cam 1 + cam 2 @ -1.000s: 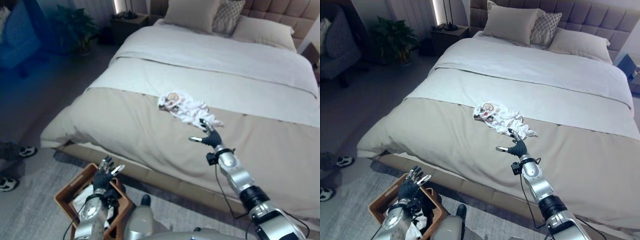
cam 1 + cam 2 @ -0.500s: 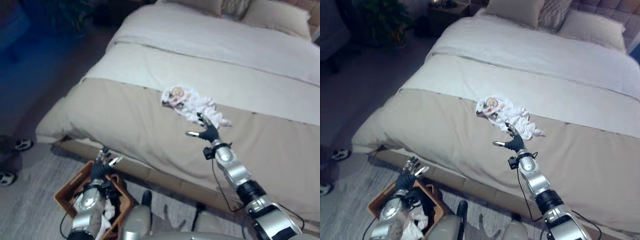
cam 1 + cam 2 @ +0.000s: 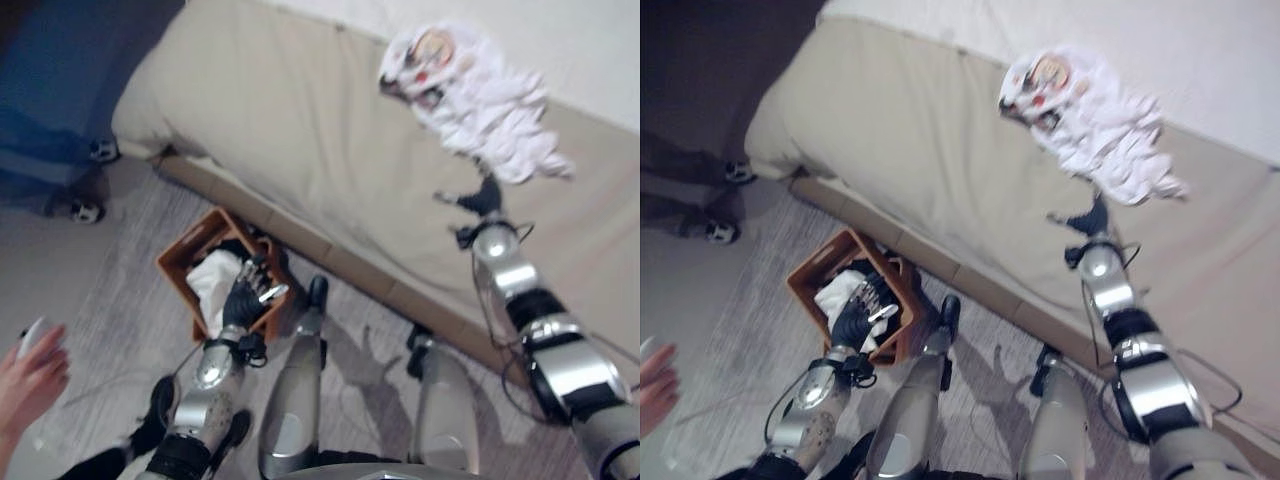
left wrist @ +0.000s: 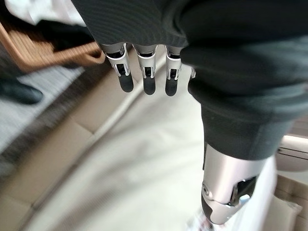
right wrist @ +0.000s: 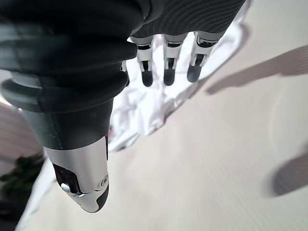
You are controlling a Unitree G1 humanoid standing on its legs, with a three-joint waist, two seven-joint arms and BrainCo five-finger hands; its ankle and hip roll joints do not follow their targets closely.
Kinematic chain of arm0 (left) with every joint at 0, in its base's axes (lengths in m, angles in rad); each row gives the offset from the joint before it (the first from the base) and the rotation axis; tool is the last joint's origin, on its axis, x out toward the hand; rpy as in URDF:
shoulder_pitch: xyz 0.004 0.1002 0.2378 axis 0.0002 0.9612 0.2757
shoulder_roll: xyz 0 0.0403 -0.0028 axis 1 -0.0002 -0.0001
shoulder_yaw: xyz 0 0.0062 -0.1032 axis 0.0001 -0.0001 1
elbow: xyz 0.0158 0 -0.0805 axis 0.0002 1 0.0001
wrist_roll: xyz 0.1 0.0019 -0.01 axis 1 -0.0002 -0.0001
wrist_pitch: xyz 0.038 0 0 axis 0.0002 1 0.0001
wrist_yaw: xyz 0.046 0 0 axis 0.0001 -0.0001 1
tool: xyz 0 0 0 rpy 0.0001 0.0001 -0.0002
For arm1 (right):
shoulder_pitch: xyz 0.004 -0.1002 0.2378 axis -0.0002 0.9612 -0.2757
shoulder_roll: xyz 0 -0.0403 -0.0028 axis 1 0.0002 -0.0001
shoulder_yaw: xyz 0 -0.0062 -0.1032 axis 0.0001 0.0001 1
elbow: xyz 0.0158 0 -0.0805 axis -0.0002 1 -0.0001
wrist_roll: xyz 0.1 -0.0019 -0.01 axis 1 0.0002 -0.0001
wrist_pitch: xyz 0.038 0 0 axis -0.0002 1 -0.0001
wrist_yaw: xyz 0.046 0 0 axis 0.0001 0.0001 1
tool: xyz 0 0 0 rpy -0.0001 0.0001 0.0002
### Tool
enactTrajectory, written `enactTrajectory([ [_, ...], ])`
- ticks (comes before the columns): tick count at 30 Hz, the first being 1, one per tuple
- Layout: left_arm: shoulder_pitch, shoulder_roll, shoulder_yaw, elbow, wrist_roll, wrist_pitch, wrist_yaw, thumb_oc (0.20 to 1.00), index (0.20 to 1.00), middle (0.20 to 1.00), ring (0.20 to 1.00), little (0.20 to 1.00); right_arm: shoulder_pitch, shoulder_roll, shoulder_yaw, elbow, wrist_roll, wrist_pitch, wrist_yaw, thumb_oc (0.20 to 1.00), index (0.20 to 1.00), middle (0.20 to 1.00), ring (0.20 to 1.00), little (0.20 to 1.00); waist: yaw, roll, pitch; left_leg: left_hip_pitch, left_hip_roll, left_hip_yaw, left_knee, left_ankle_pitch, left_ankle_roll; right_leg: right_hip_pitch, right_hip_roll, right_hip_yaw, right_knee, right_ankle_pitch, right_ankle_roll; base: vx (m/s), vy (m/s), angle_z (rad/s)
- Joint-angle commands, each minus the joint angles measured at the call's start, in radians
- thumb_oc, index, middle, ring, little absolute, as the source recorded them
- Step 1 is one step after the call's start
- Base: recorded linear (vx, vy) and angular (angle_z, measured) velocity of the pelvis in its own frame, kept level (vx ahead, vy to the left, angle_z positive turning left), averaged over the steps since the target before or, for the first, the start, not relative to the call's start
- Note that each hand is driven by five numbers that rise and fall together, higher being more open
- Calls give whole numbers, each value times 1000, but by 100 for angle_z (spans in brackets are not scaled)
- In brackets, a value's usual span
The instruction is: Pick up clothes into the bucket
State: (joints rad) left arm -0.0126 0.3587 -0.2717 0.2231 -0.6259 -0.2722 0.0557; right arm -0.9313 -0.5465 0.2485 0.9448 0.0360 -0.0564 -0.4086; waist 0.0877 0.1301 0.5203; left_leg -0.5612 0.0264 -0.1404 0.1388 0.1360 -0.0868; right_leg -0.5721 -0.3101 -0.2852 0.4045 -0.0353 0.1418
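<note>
A crumpled white garment [image 3: 470,100] with a printed picture at one end lies on the beige bed cover [image 3: 300,130]. My right hand [image 3: 484,196] is open at the garment's near edge, fingers straight and holding nothing. In the right wrist view the white cloth [image 5: 139,110] lies just past the fingertips. On the floor by the bed stands a brown basket [image 3: 186,240] holding white and dark clothes. Above its near corner hovers my left hand [image 3: 244,298], open and empty. The basket rim [image 4: 43,53] is visible in the left wrist view.
A person's hand [image 3: 30,375] holding something small and white reaches in at the lower left. A person's shoes [image 3: 85,212] stand on the floor left of the basket. The bed's side [image 3: 330,255] runs diagonally between basket and garment. A grey rug [image 3: 110,310] covers the floor.
The camera has tipped down and closer, so the whole picture has shifted. The right hand stays at the garment's near edge, the left over the basket. A person's hand has come in at lower left.
</note>
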Motion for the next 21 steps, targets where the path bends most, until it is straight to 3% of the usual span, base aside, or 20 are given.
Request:
enactTrajectory([
  [1,4,42,1,-55,-20,-55,20,1000,1000,1000,1000,1000,-71,-40,17,-4,-35,-26,-58,1000,1000,1000,1000,1000,27,-48,-8,-21,18,40,83,-34,-37,64,-39,29,-106,101,67,-32,-3,-7],
  [9,-23,42,-47,-102,-9,-84,73,1000,1000,1000,1000,1000,-276,-203,84,164,-56,-8,-160,1000,1000,1000,1000,1000,38,-11,0,-202,-4,41,104,-26,-33,-138,-71,49,-29,89,78,8,12,2],
  [15,-36,32,-67,-138,-14,-96,111,1000,1000,1000,1000,1000,-424,-301,49,248,87,-11,-252,1000,1000,1000,1000,1000,38,18,0,-305,-23,47,110,-21,-28,-263,-93,78,26,69,83,40,39,6],
  [21,-33,29,-63,-157,-32,-105,120,1000,1000,1000,1000,1000,-512,-399,55,304,189,-12,-261,1000,1000,1000,1000,1000,42,40,0,-369,-41,48,135,-26,-29,-345,-115,100,85,46,83,24,28,6],
])
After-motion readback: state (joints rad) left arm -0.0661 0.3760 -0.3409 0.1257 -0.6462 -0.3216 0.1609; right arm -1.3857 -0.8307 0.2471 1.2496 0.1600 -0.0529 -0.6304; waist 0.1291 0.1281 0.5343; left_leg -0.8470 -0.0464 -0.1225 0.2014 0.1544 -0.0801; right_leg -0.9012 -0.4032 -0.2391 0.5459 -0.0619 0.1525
